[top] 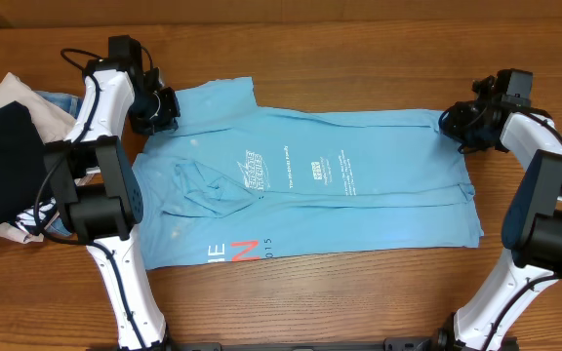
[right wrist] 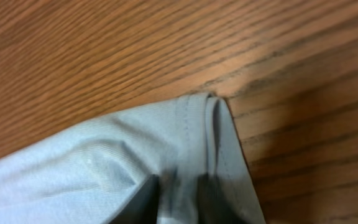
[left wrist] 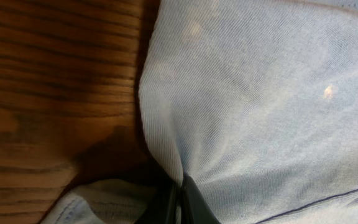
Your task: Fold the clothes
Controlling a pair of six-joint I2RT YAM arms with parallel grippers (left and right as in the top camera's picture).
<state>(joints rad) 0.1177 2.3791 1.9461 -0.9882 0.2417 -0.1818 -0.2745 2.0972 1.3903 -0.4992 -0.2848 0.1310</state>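
From above, the blue shirt [top: 310, 195] lies spread sideways across the middle of the wooden table [top: 359, 39]. It is mostly flat, with a bunch of wrinkles left of the printing, and it is already folded lengthwise. A pile of other clothes [top: 8, 166] sits at the left edge, apart from the work. The left gripper [top: 156, 109] is down at the shirt's far left corner and the right gripper [top: 459, 125] at its far right corner. I judge the job to be near its start: the two far corners are being taken, and the next fold is not yet made. In the left wrist view, the left gripper [left wrist: 180, 202] is pinched tight on a pucker of shirt cloth, which draws into the closed tips beside bare table. In the right wrist view, the right gripper [right wrist: 174, 202] stands narrow with the hemmed corner running between its fingers [right wrist: 143, 202]. Whether it has a firm bite I cannot tell. Left to do, as I read it: lift the far edge, bring it over toward the near edge, then fold again into a small stack.
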